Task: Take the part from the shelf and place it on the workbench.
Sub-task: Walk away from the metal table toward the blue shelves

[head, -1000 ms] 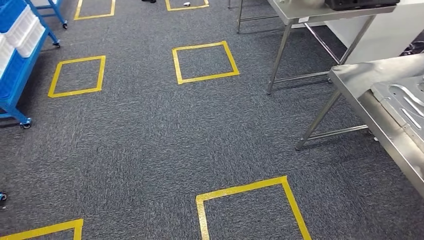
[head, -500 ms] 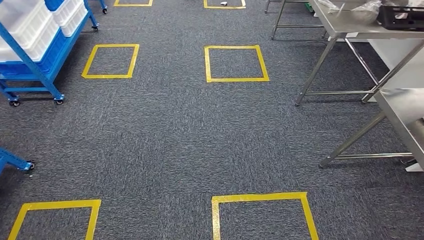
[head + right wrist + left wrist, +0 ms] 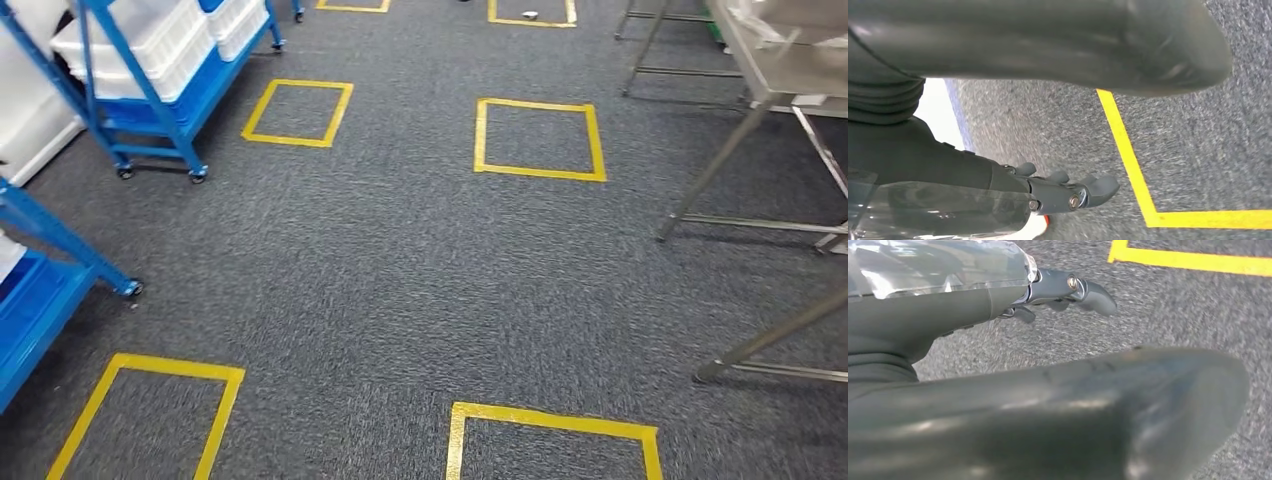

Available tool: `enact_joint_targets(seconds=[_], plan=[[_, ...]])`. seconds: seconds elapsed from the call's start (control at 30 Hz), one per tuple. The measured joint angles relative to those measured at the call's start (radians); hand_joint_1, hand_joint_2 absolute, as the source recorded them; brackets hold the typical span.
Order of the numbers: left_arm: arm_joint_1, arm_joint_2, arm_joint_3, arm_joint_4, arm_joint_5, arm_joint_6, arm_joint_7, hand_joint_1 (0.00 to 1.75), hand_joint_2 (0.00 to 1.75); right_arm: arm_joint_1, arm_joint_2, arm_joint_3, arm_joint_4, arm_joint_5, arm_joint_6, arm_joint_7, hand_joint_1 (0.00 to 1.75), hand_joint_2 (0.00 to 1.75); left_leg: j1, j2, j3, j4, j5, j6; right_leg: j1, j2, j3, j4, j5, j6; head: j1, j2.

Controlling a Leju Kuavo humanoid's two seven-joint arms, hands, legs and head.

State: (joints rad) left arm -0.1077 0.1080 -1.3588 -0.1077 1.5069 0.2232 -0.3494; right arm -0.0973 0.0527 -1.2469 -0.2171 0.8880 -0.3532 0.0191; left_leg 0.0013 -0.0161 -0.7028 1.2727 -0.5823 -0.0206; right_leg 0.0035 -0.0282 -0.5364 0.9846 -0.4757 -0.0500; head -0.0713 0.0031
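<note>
Grey speckled carpet marked with yellow taped squares fills the room floor; both arms hang over it.

Left hand: thick grey thumb across the near field, darker fingers extended beyond it, apart from the thumb, holding nothing. Right hand: same posture, fingers stretched out over a yellow tape corner, nothing in the grasp. Both hands spread and unloaded.

Progress, judged: the pick has not begun. No part is carried, so the fetch, the carry and the placing all remain. Which item is the part cannot be told; it is presumably in the white plastic bins on the blue wheeled metal shelf rack at far left, well apart from the hands.

Surroundings: a second blue rack frame stands nearer on the left. Steel workbench with slanted legs on the right, another steel leg closer in. Open carpet lies between the racks and benches; the near rack's caster and the bench legs are the things to clear when walking.
</note>
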Motion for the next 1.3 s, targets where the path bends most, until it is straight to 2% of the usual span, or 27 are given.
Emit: enact_joint_targets(seconds=[0.03,0.07,0.1,0.17,0.23,0.3,0.33,0.4,0.47,0.5,0.53,0.57,0.6,0.67,0.73,0.77,0.83,0.87,0.9,0.97,1.03,1.07,1.1,1.13,1.2,1.27,1.3], plan=[[0.002,0.0,0.0,0.0,0.0,0.0,0.0,0.0,0.0,0.0,0.0,0.0,0.0,0.0,0.0,0.0,0.0,0.0,0.004,0.004,-0.009,0.02,0.0,-0.004,0.0,-0.013,0.001,0.001,-0.002,0.001,0.0,0.0],[0.003,0.0,0.0,0.0,0.0,0.0,0.0,0.0,0.0,0.0,0.001,0.0,0.0,0.0,0.0,0.0,0.0,0.0,0.008,0.008,0.003,0.0,0.019,-0.009,-0.001,-0.025,0.002,0.002,-0.004,0.004,0.0,0.0],[0.005,0.0,0.0,0.001,0.0,0.0,0.0,0.0,0.0,0.0,0.001,0.0,0.0,0.0,0.0,0.0,0.0,0.0,0.011,0.017,0.034,-0.057,0.051,-0.012,-0.003,-0.037,0.004,0.003,-0.007,0.007,0.0,0.0],[0.003,0.0,0.0,0.002,0.0,0.001,0.001,0.0,0.0,-0.001,0.002,0.001,0.0,0.001,0.0,0.001,0.0,0.0,0.011,0.057,0.113,-0.201,0.108,-0.011,-0.002,-0.059,0.01,0.009,-0.016,0.017,0.0,0.0],[0.001,0.0,0.0,0.003,0.0,0.004,0.004,0.0,0.0,-0.002,0.003,0.001,0.0,0.004,0.002,0.006,0.0,0.0,0.007,0.079,0.148,-0.268,0.123,0.0,0.001,-0.076,0.015,0.014,-0.024,0.028,0.0,0.0],[0.003,0.001,0.003,0.004,0.001,0.011,0.011,0.0,0.0,-0.006,0.003,0.004,0.0,0.011,0.006,0.02,0.0,0.0,0.004,0.06,0.147,-0.273,0.123,0.015,0.002,-0.092,0.019,0.015,-0.027,0.038,0.0,0.0],[0.004,0.002,0.004,0.006,0.001,0.016,0.015,0.0,0.0,-0.008,0.003,0.007,0.0,0.014,0.008,0.029,0.0,0.0,0.004,0.051,0.148,-0.275,0.125,0.02,-0.002,-0.09,0.02,0.02,-0.034,0.044,0.0,0.0],[0.005,0.004,0.007,0.01,0.001,0.021,0.027,0.0,0.0,-0.007,0.006,0.013,0.001,0.02,0.009,0.047,0.0,0.0,0.007,0.031,0.149,-0.281,0.131,0.03,-0.008,-0.052,-0.001,0.075,-0.074,0.054,0.0,0.0],[0.003,0.007,0.008,0.014,0.001,0.022,0.039,0.0,0.0,-0.002,0.009,0.015,0.001,0.021,0.004,0.061,0.0,0.0,0.007,0.011,0.146,-0.281,0.134,0.036,-0.011,0.0,-0.061,0.203,-0.141,0.058,0.0,0.0],[0.002,0.008,0.008,0.016,0.001,0.021,0.045,0.0,0.0,0.001,0.01,0.016,0.001,0.021,0.0,0.066,0.0,0.0,0.007,-0.001,0.145,-0.281,0.135,0.037,-0.012,0.012,-0.092,0.265,-0.163,0.058,0.0,0.0],[0.003,0.01,0.008,0.017,0.001,0.019,0.049,0.0,0.0,0.004,0.011,0.016,0.001,0.021,-0.003,0.069,0.0,0.0,0.007,-0.015,0.145,-0.28,0.135,0.037,-0.013,0.019,-0.112,0.301,-0.167,0.058,0.0,0.0],[0.004,0.011,0.008,0.018,0.001,0.016,0.052,0.0,0.0,0.006,0.011,0.016,0.001,0.021,-0.006,0.07,0.0,0.0,0.006,-0.029,0.146,-0.28,0.135,0.037,-0.014,0.023,-0.115,0.299,-0.15,0.056,0.0,0.0],[0.005,0.011,0.007,0.019,0.001,0.01,0.053,0.0,0.0,0.007,0.012,0.016,0.001,0.021,-0.009,0.069,0.0,0.0,0.007,-0.042,0.147,-0.279,0.135,0.036,-0.015,0.028,-0.099,0.258,-0.116,0.054,0.0,0.0],[0.004,0.011,0.004,0.02,0.001,-0.004,0.051,0.0,0.0,0.007,0.012,0.016,0.001,0.018,-0.014,0.063,0.0,0.0,0.006,-0.067,0.147,-0.274,0.133,0.031,-0.019,0.067,-0.045,0.126,-0.043,0.05,0.0,0.0],[-0.001,0.011,0.0,0.02,0.001,-0.012,0.047,0.0,0.0,0.008,0.012,0.016,0.001,0.017,-0.018,0.058,0.0,0.0,0.005,-0.09,0.141,-0.27,0.134,0.02,-0.021,0.102,-0.015,0.049,-0.017,0.047,0.0,0.0],[-0.002,0.01,0.0,0.02,0.001,-0.013,0.045,0.0,0.0,0.008,0.012,0.016,0.001,0.018,-0.019,0.057,0.0,0.0,0.006,-0.102,0.137,-0.27,0.135,0.013,-0.019,0.104,-0.012,0.041,-0.019,0.045,0.0,0.0],[0.0,0.01,0.0,0.02,0.001,-0.015,0.04,0.0,0.0,0.006,0.013,0.017,0.001,0.021,-0.02,0.057,0.0,0.0,0.01,-0.112,0.132,-0.269,0.136,0.0,-0.019,0.081,-0.009,0.034,-0.016,0.034,0.0,0.0],[0.001,0.01,0.0,0.02,0.001,-0.015,0.038,0.0,0.0,0.006,0.013,0.017,0.001,0.022,-0.02,0.058,0.0,0.0,0.009,-0.097,0.125,-0.256,0.126,-0.004,-0.019,0.069,-0.007,0.029,-0.013,0.027,0.0,0.0],[0.0,0.009,0.0,0.02,0.001,-0.015,0.037,0.0,0.0,0.007,0.013,0.017,0.001,0.023,-0.02,0.058,0.0,0.0,0.008,-0.072,0.11,-0.224,0.105,-0.007,-0.019,0.055,-0.005,0.024,-0.011,0.02,0.0,0.0],[-0.004,0.009,0.0,0.02,0.001,-0.015,0.037,0.0,0.0,0.012,0.012,0.017,0.001,0.027,-0.021,0.056,0.0,0.0,0.007,-0.016,0.054,-0.1,0.038,-0.009,-0.013,0.027,-0.005,0.022,-0.011,0.011,0.0,0.0],[-0.004,0.005,0.0,0.019,0.001,-0.015,0.042,0.0,0.0,0.016,0.009,0.018,0.001,0.033,-0.021,0.053,0.0,0.0,0.009,0.002,0.007,0.011,-0.003,-0.011,-0.006,-0.003,-0.005,0.022,-0.012,0.009,0.0,0.0],[-0.002,0.003,0.0,0.019,0.001,-0.014,0.047,0.0,0.0,0.016,0.006,0.019,0.001,0.036,-0.02,0.051,0.0,0.0,0.009,0.006,0.007,0.018,0.003,-0.01,-0.003,-0.016,-0.005,0.022,-0.013,0.008,0.0,0.0],[0.0,0.001,0.001,0.019,0.001,-0.014,0.054,0.0,0.0,0.016,0.003,0.02,0.0,0.038,-0.02,0.051,0.0,0.0,0.009,0.01,0.03,-0.02,0.027,-0.008,-0.001,-0.028,-0.004,0.023,-0.014,0.008,0.0,0.0],[0.001,-0.001,0.002,0.019,0.001,-0.014,0.06,0.0,0.0,0.016,0.001,0.022,0.0,0.04,-0.02,0.051,0.0,0.0,0.007,0.021,0.07,-0.091,0.061,-0.003,0.001,-0.04,-0.002,0.023,-0.015,0.008,0.0,0.0],[-0.001,-0.003,0.005,0.019,0.001,-0.014,0.068,0.0,0.0,0.016,-0.001,0.024,0.0,0.042,-0.02,0.051,0.0,0.0,-0.001,0.059,0.144,-0.228,0.104,0.01,0.005,-0.062,0.001,0.023,-0.018,0.011,0.0,0.0],[-0.002,-0.005,0.008,0.019,0.001,-0.015,0.072,0.0,0.0,0.015,-0.002,0.024,0.0,0.042,-0.021,0.051,0.0,0.0,-0.01,0.074,0.164,-0.275,0.109,0.02,0.006,-0.08,0.003,0.024,-0.019,0.019,0.0,0.0],[-0.001,-0.006,0.01,0.019,0.001,-0.016,0.073,0.0,0.0,0.013,-0.003,0.025,0.0,0.042,-0.021,0.05,0.0,0.0,-0.011,0.063,0.162,-0.278,0.113,0.024,0.005,-0.089,0.005,0.024,-0.019,0.024,0.0,0.0]])
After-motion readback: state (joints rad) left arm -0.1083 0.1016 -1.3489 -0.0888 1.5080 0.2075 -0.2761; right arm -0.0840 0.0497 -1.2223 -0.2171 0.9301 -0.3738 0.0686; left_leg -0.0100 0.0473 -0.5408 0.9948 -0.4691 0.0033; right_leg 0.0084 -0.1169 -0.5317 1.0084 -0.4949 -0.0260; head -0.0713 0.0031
